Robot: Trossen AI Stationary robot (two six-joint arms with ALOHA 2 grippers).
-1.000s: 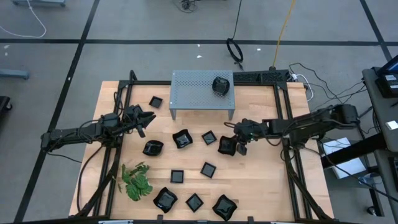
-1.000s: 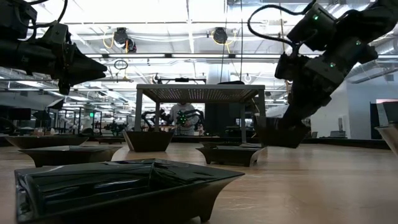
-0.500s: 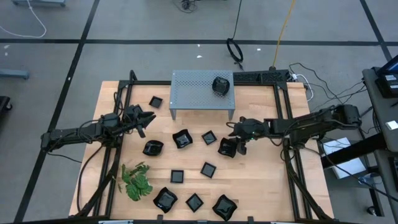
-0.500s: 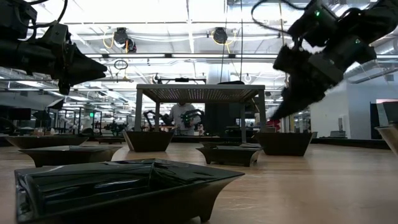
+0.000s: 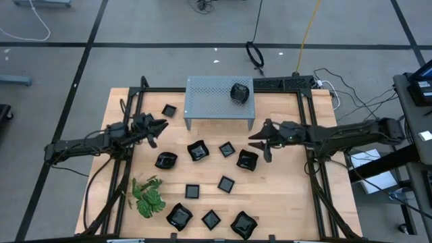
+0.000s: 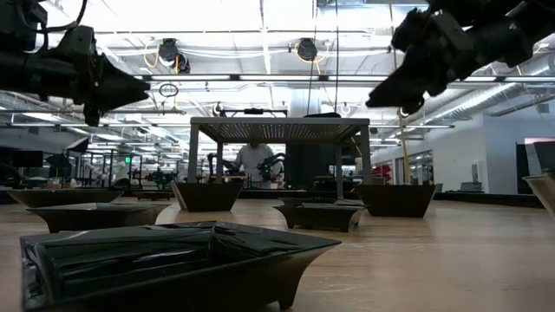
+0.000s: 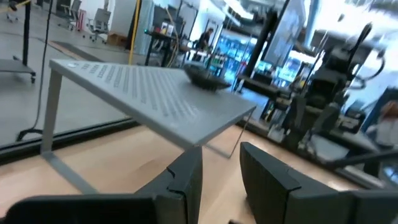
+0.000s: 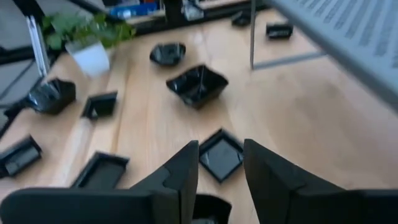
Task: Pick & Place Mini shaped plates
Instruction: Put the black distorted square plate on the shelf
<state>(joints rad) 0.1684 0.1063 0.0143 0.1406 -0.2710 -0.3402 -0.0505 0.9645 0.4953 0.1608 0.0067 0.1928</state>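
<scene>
Several mini shaped plates, small glossy black dishes, lie scattered on the wooden table [image 5: 283, 182]. One of them [image 5: 239, 92] sits on the grey perforated stand [image 5: 216, 101]. My right gripper [image 5: 259, 145] hangs open in the air just right of a wavy-edged plate [image 5: 248, 160], which rests flat on the table by its base. In the right wrist view, a square plate [image 8: 219, 155] shows farther off between the open fingers [image 8: 186, 171]. My left gripper [image 5: 160, 129] hovers open and empty at the table's left, pointing at the stand [image 7: 155, 93].
A green leafy sprig [image 5: 148, 196] lies near the front left. The black frame rails [image 5: 312, 128] run along the table's left and right sides. Bare wood lies right of the plates, near the front right. The room behind shows beyond the stand in the low view.
My right gripper has set the wavy-edged plate down on the table, opened and let go of it. It has then risen. The plate stays flat where it was put.
</scene>
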